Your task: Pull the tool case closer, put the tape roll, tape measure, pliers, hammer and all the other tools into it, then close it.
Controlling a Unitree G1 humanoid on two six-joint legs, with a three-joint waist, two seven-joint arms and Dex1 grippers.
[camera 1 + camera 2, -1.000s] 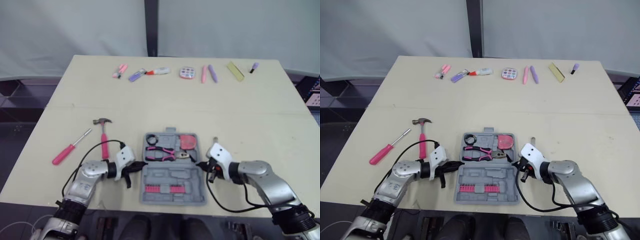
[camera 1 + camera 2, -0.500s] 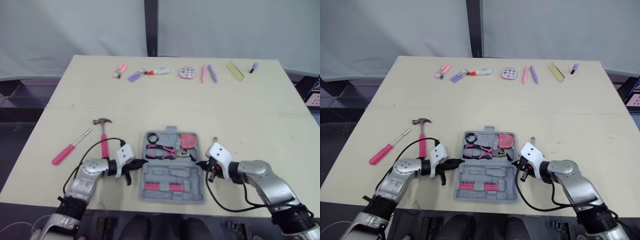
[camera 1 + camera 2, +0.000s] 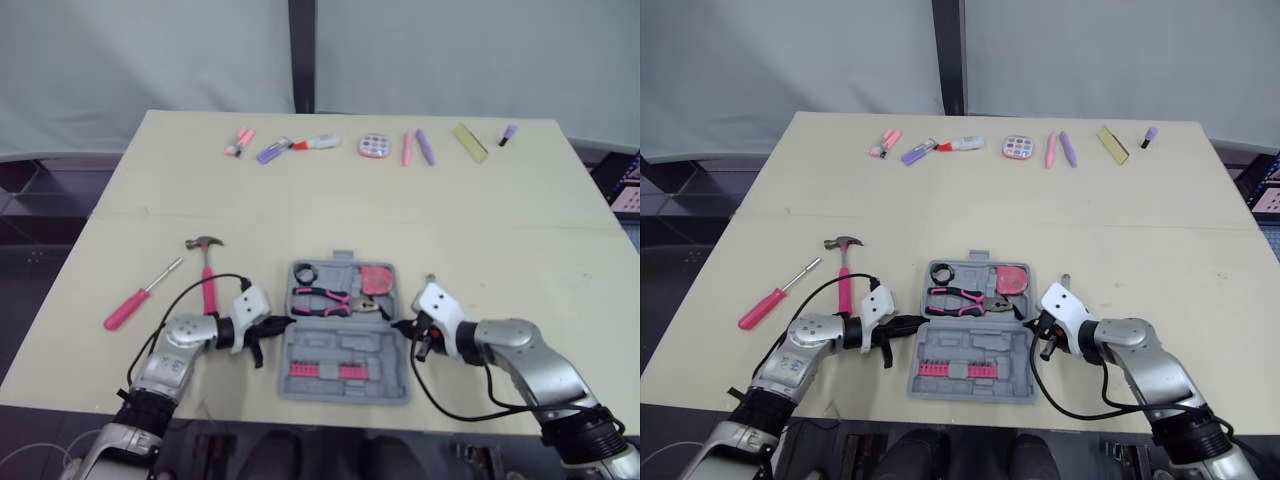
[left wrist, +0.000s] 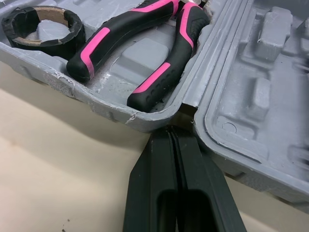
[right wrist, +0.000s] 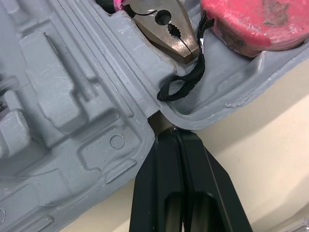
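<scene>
The grey tool case (image 3: 345, 350) lies open near the table's front edge. Its far half holds the black tape roll (image 3: 304, 272), the pink-and-black pliers (image 3: 322, 297) and the pink tape measure (image 3: 376, 281). The near half carries a row of pink bits. My left gripper (image 3: 283, 323) is shut, with its tips against the left end of the case's hinge (image 4: 188, 108). At the hinge's right end my right gripper (image 3: 397, 325) is shut too, tips touching the case. To the left on the table lie the hammer (image 3: 208, 272) and the pink-handled screwdriver (image 3: 140, 296).
Along the table's far edge lies a row of small things: markers (image 3: 272, 150), a round pink item (image 3: 374, 146), pens (image 3: 417, 147) and a yellow-green strip (image 3: 470, 141). A small metal piece (image 3: 431, 279) lies just beyond my right gripper. The case reaches nearly to the front edge.
The whole case has slid slightly away from the table's front edge. Both grippers stay shut at the hinge ends; the left one has edged slightly forward.
</scene>
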